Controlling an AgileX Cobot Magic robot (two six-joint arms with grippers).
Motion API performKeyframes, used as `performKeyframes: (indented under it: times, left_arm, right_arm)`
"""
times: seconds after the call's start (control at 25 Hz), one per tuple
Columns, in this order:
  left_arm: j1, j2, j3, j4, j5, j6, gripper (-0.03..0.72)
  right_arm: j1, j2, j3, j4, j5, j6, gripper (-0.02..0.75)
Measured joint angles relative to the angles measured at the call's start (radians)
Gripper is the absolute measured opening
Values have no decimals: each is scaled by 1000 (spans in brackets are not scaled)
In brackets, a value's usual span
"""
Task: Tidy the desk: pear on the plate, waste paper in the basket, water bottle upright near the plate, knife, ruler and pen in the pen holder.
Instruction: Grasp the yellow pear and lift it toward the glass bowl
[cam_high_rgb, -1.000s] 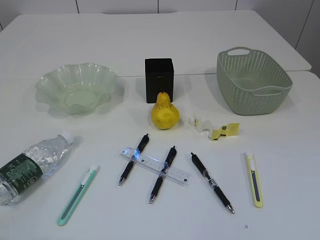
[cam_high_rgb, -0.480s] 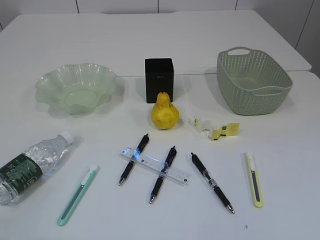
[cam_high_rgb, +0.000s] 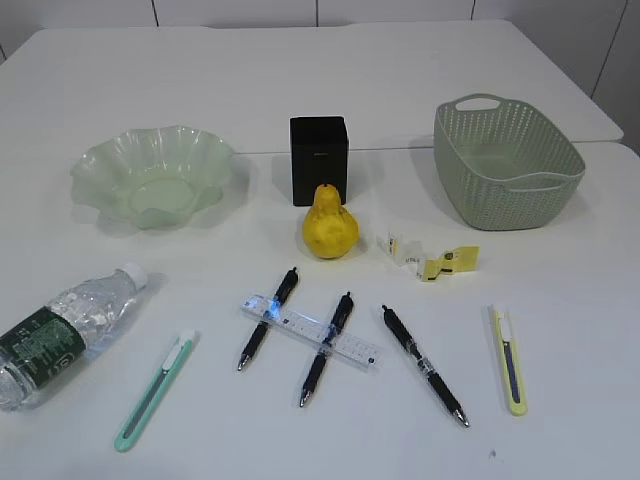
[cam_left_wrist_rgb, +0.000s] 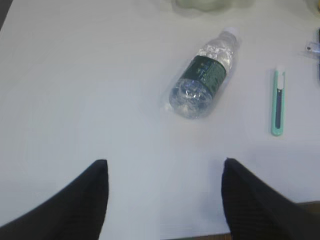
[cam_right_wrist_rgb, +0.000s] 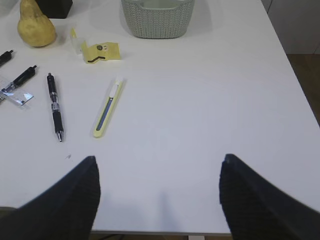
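Pear (cam_high_rgb: 330, 230) sits on the table (cam_high_rgb: 560, 330) just in front of the pen holder (cam_high_rgb: 319, 159) — plate (cam_high_rgb: 152, 180) off left. Left claw (cam_left_wrist_rgb: 162, 195) and right claw (cam_right_wrist_rgb: 157, 192) both gape wide, holding nothing.

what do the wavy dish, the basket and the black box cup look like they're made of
The plate: likely glass, pale green and translucent, with glossy highlights along its ruffled rim.
The basket: likely molded plastic, matte grey-green, with perforated woven-look walls.
The pen holder: matte black, without shine; plastic or coated board, hard to tell.
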Motion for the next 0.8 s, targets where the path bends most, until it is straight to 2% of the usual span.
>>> performKeyframes:
  times: [0.24,0.52,0.8]
  left_arm:
    - [0,161,-126,-9,21,-2,499]
    - [0,294,-246,-46,47,-2,499]
    - [-57,435,-363,-54,70,-2,499]
  right_arm:
    - [0,16,-9,-5,0,4,583]
    - [0,191,-79,-24,20,46,583]
    - [0,347,-160,-82,70,116,583]
